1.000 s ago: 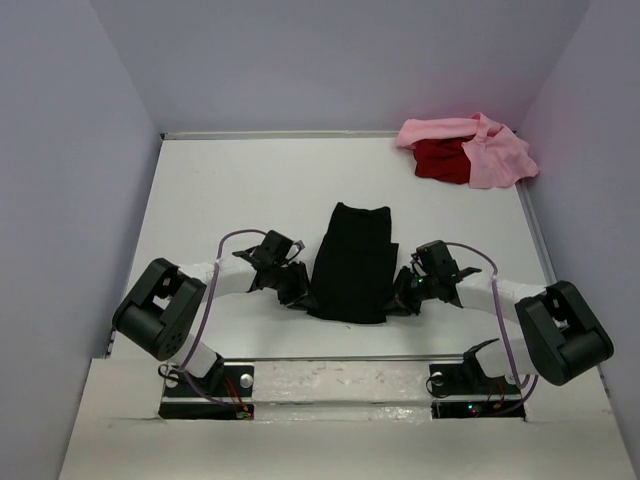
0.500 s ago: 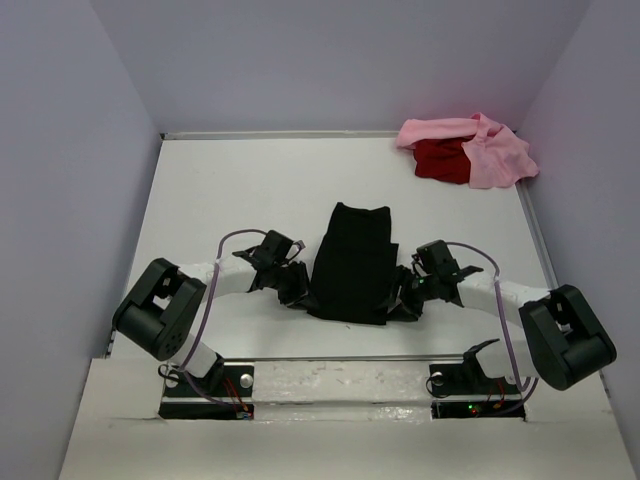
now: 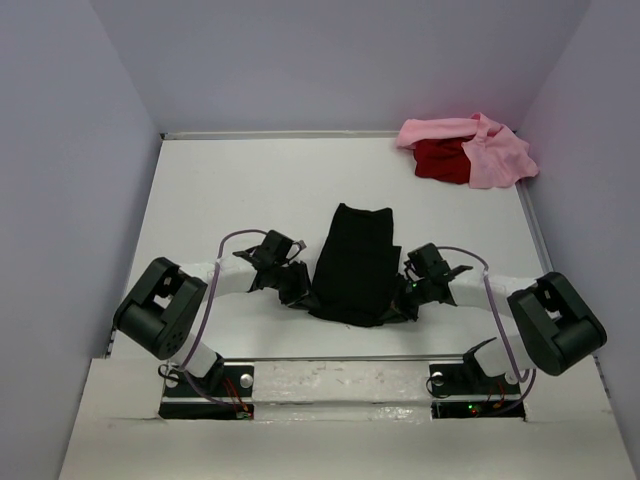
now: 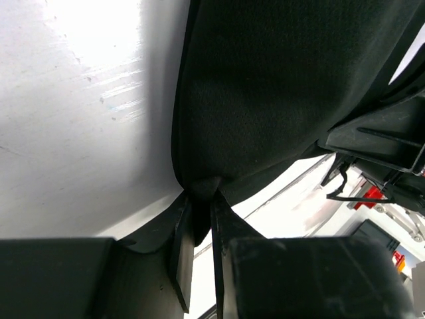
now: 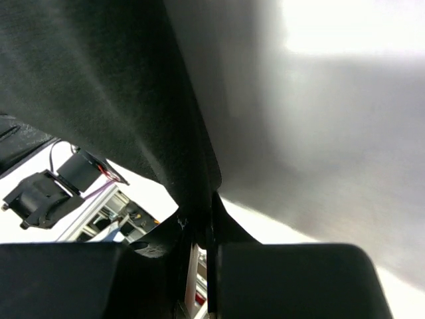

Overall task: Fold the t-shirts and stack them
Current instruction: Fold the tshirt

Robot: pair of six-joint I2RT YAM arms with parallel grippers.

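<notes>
The top camera looks down from high at the near side over the whole flat white counter (image 3: 230,190). Each wrist camera sits low and very close, looking out past its own fingers, the left hand (image 4: 201,197) and the right hand (image 5: 203,214), at an edge of the folded black cloth t-shirt (image 4: 265,86). All three views share that shirt and the counter beside it.
</notes>
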